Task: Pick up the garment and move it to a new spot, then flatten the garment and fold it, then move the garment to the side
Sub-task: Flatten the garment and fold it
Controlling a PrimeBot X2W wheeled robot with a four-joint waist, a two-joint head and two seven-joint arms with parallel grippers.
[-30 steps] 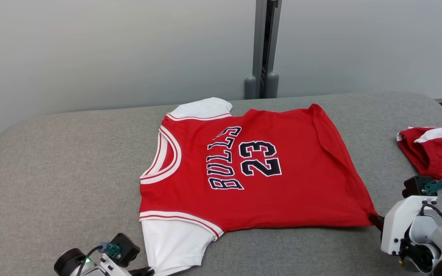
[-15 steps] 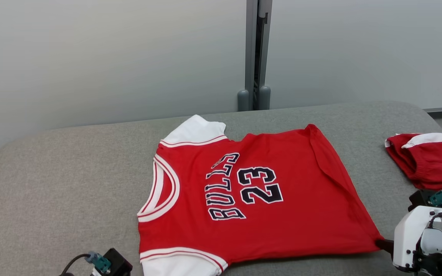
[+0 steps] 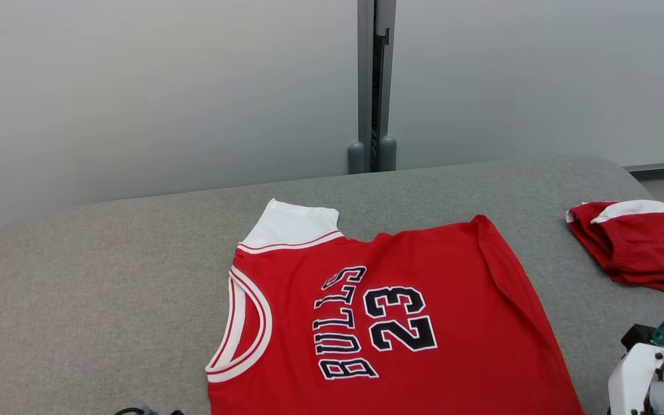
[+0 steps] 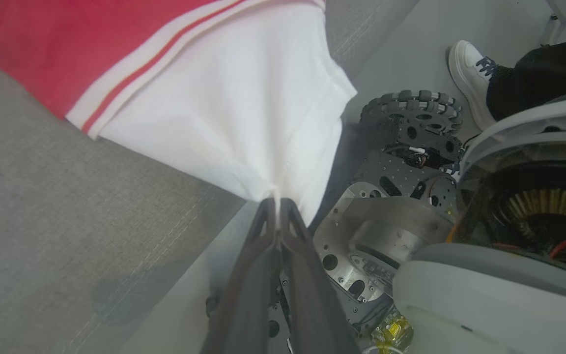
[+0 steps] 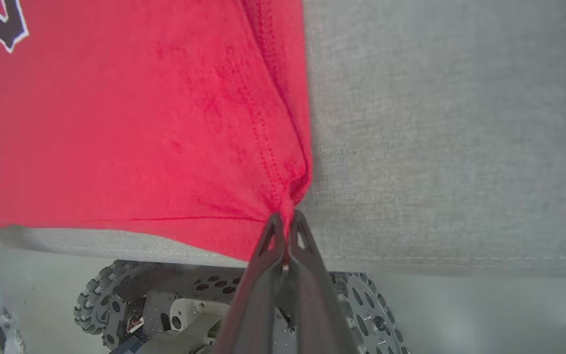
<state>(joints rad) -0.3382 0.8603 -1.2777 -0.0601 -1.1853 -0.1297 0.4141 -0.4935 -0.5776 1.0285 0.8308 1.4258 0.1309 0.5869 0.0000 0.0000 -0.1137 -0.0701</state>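
Note:
The garment [image 3: 389,323] is a red jersey with white sleeves and "BULLS 23" on it, spread flat on the grey padded table [image 3: 107,271], its near part running off the bottom of the head view. In the left wrist view my left gripper [image 4: 277,202] is shut on the tip of a white sleeve [image 4: 243,113] beyond the table's near edge. In the right wrist view my right gripper [image 5: 285,219] is shut on the jersey's red hem corner [image 5: 293,194] at that same edge. The right arm's white wrist [image 3: 634,380] shows at the head view's lower right.
Another red and white piece of clothing [image 3: 637,245] lies crumpled at the table's right edge. A grey wall with a vertical post [image 3: 371,86] stands behind the table. Below the table edge are my wheeled base [image 4: 410,147] and a person's white shoe [image 4: 469,73].
The head camera has tilted, so the whole scene sits lower in view. The jersey has been drawn toward the near edge; both grippers keep their hold and have dropped out of the head view's bottom.

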